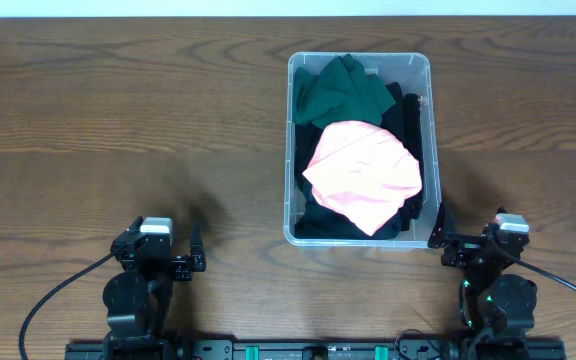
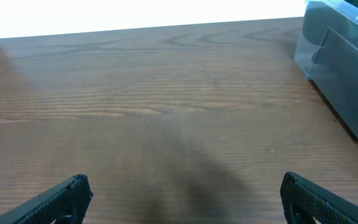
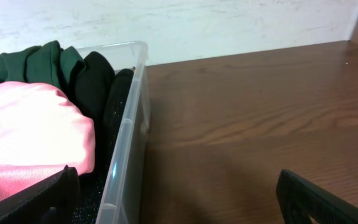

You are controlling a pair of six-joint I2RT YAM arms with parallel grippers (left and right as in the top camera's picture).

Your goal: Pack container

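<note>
The clear plastic container [image 1: 290, 150] stands right of the table's centre, full of folded garments: a pink one [image 1: 363, 175] on top, a dark green one [image 1: 340, 88] at the far end, black cloth beneath. My left gripper [image 1: 190, 262] rests open near the front edge, well left of the container, nothing between its fingers [image 2: 67, 199]. My right gripper [image 1: 448, 238] is open at the container's near right corner. In the right wrist view the container wall [image 3: 126, 155] runs between its fingers, the left fingertip [image 3: 48, 196] over the pink garment [image 3: 30, 134].
Bare wood-grain table surrounds the container on the left, right and far sides. In the left wrist view the container's corner [image 2: 337, 62] shows at the upper right. A pale wall lies past the table's far edge.
</note>
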